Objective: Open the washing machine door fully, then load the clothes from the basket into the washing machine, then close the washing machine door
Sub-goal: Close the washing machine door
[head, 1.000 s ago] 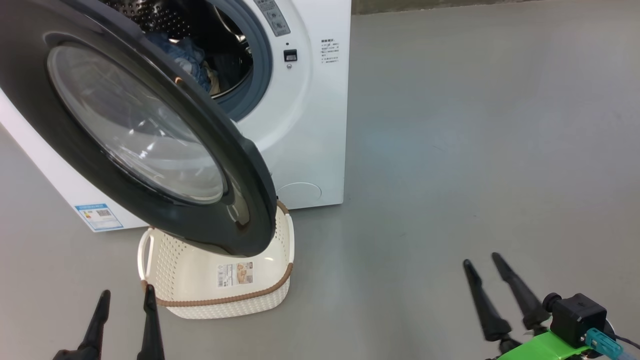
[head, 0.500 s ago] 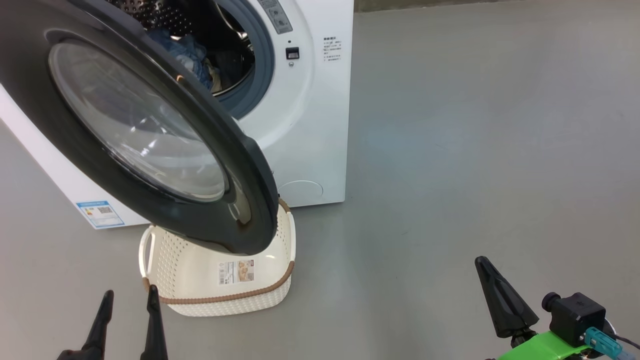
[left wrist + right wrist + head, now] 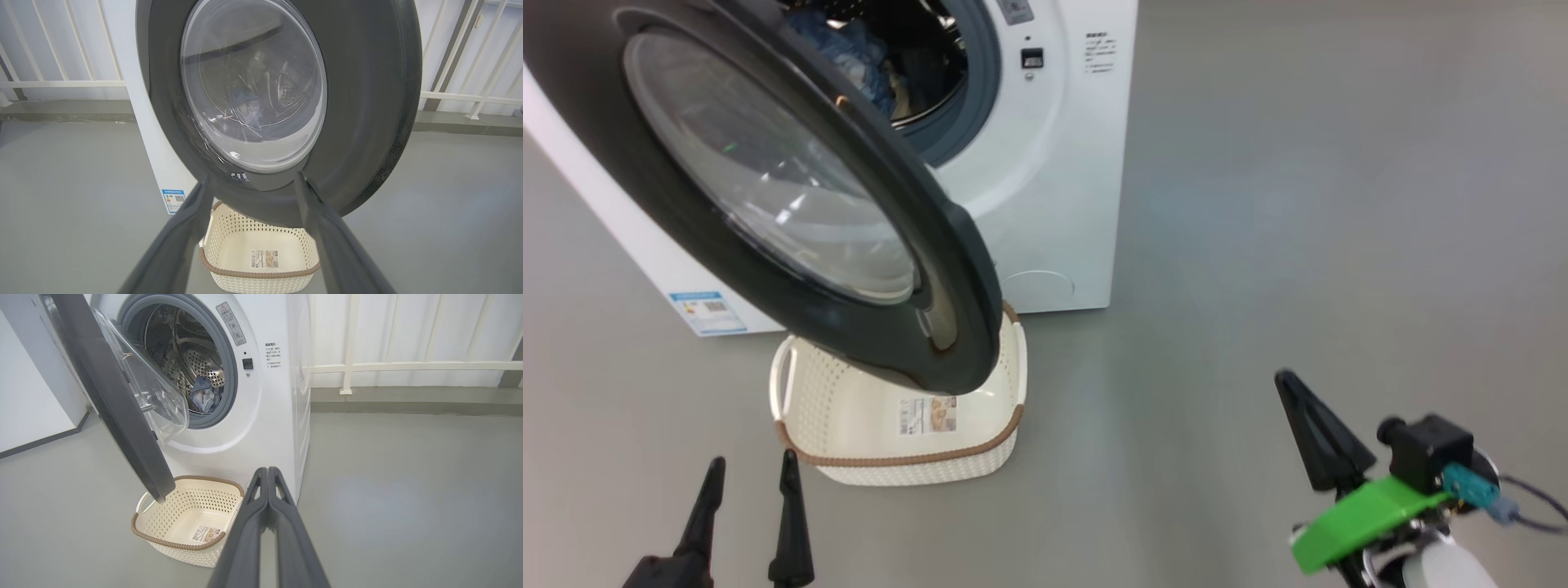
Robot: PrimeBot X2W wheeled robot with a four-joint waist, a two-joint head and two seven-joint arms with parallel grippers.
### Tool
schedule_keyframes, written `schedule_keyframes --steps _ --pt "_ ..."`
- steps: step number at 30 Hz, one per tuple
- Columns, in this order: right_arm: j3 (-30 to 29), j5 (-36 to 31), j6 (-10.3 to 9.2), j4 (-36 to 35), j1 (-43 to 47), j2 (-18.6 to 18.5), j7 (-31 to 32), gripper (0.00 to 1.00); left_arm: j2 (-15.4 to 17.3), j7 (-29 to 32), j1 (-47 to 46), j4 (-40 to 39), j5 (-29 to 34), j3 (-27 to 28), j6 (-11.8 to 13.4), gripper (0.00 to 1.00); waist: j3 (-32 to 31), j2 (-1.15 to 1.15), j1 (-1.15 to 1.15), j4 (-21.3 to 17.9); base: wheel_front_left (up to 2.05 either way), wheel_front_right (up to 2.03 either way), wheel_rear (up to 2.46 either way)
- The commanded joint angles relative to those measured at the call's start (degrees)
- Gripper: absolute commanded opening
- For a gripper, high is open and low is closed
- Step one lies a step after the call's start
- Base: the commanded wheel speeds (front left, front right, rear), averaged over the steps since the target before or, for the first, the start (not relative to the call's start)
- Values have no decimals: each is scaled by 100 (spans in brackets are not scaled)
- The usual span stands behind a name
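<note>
My right gripper (image 3: 1290,384) has just pressed its two fingers together on nothing. My left gripper (image 3: 752,459) is wide apart and empty too. Ahead and left of the right one, the basket (image 3: 898,459) is empty and the clothes (image 3: 849,49) lie in the washing machine (image 3: 1054,204), but I think opening the door fully comes next. The washing machine door (image 3: 768,188) hangs half open over the basket, with its free edge pointing at me. It is round, with no long side.

The washing machine (image 3: 273,433) is showing white, its door (image 3: 874,343) gleaming glossy black around clear glass. Blue clothes (image 3: 203,398) are lying in the hole-dotted steel drum (image 3: 196,359), a grey seal (image 3: 233,375) ringing it. The cream basket (image 3: 196,498) is showing rows of holes and a brown woven rim; the floor (image 3: 1298,204) is looking plain grey.
</note>
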Motion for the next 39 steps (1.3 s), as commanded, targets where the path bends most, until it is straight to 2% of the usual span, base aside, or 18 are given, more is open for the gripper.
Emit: schedule_keyframes --steps 1,11,22,26,33,39 --pt "195 108 9 12 -389 -64 -95 0 44 -61 -319 -122 61 174 -3 100 138 0 0 188 0 0 0" --pt "552 263 9 1432 -1967 -210 -427 0 -78 -205 -738 73 76 3 -125 100 452 0 0 854 0 0 0" --pt "843 386 9 2426 -3411 -115 -658 0 -170 -326 -997 311 32 -62 -229 100 550 0 0 1213 0 0 0" --pt "912 430 9 2126 -3792 -74 -695 0 -169 -361 -1023 361 43 -58 -234 100 538 0 0 1252 0 0 0" --pt "1123 400 9 727 -4026 77 -686 0 -168 -404 -1007 379 36 -24 -222 100 454 0 0 1227 0 0 0" --pt "1775 437 9 -358 -3756 185 -134 0 -160 -421 -1024 366 52 -45 -231 100 451 0 0 1246 0 0 0"
